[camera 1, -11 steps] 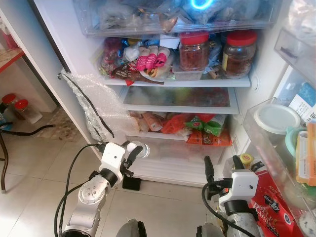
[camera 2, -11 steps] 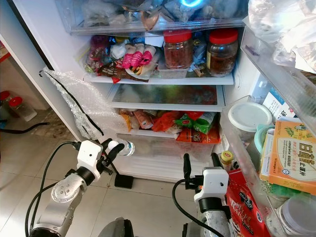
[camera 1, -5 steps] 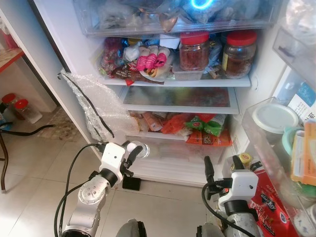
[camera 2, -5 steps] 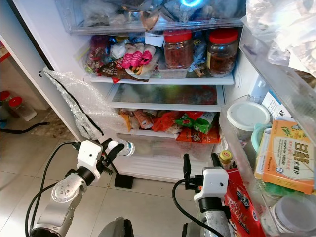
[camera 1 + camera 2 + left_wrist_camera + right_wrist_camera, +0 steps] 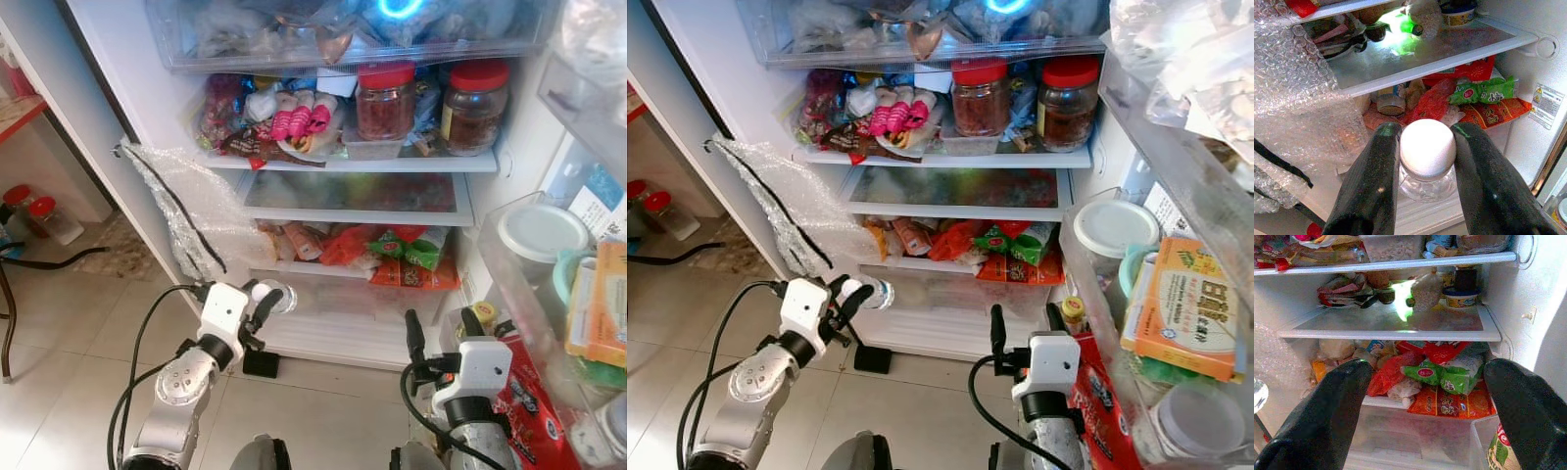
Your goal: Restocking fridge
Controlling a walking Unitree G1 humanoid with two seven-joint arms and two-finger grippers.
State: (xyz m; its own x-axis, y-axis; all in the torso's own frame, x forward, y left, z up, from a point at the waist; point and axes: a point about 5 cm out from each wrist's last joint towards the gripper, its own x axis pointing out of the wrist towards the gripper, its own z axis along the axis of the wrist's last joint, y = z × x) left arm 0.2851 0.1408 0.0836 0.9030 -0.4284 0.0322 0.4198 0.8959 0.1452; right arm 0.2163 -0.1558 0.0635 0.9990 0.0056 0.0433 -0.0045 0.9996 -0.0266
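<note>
Facing the open fridge (image 5: 147, 108), you have the left gripper (image 5: 1425, 156) low at the front of the clear bottom drawer (image 5: 372, 308), its fingers (image 5: 1371, 186) pinching a small clear bottle (image 5: 1427, 169) just under its white cap (image 5: 1427, 147). That bottle sits below the shelf of snack packets (image 5: 1444, 377) and is not yet on any shelf. Your right gripper (image 5: 1024, 328) hovers lower right by the door bins, fingers (image 5: 1317, 416) spread wide, holding nothing. Two red-lidded jars (image 5: 385, 98) stand on the upper shelf. Bubble wrap (image 5: 186, 201) hangs off the left wall.
</note>
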